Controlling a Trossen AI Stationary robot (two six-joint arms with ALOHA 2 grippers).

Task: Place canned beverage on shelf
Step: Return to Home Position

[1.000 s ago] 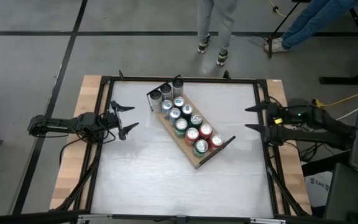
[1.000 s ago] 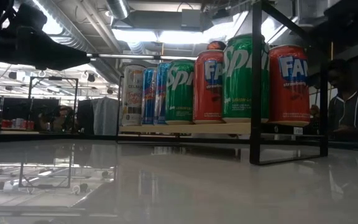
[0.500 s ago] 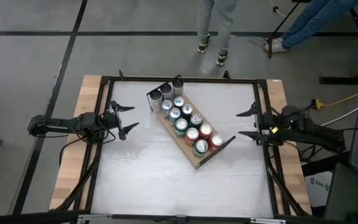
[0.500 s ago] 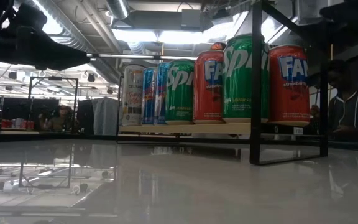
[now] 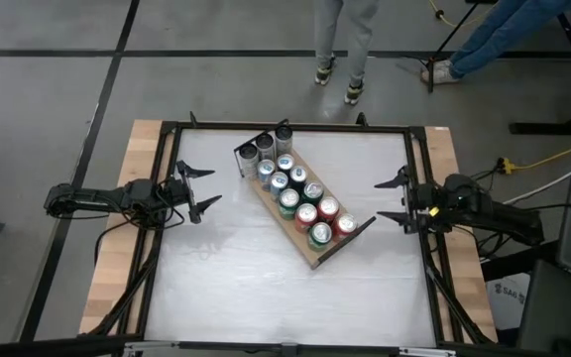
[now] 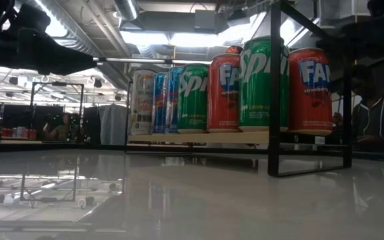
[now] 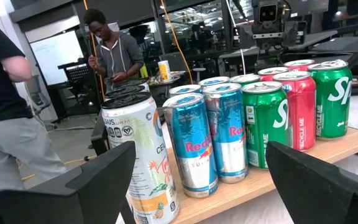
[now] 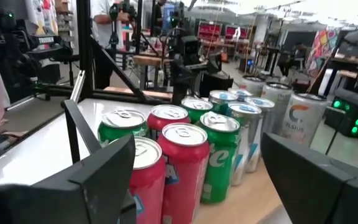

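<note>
- Now, cans [image 5: 295, 193] line the shelf [image 5: 327, 254], set diagonally on the table [image 5: 266, 297].
- Left gripper [image 5: 214, 185] gapes wide, empty, at the left edge.
- Right gripper [image 5: 379, 201], equally wide, empty, at the right edge.

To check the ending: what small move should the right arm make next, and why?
Probably draw the right tool back to rest: it is open and empty, all cans stand on the shelf, and the left tool waits open.

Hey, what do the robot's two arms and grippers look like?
Both arms, left arm and right arm, are slim, black and jointed. The left gripper and right gripper each end in two dark, flat, tapering fingers. Black cables loop beside the bases.
</note>
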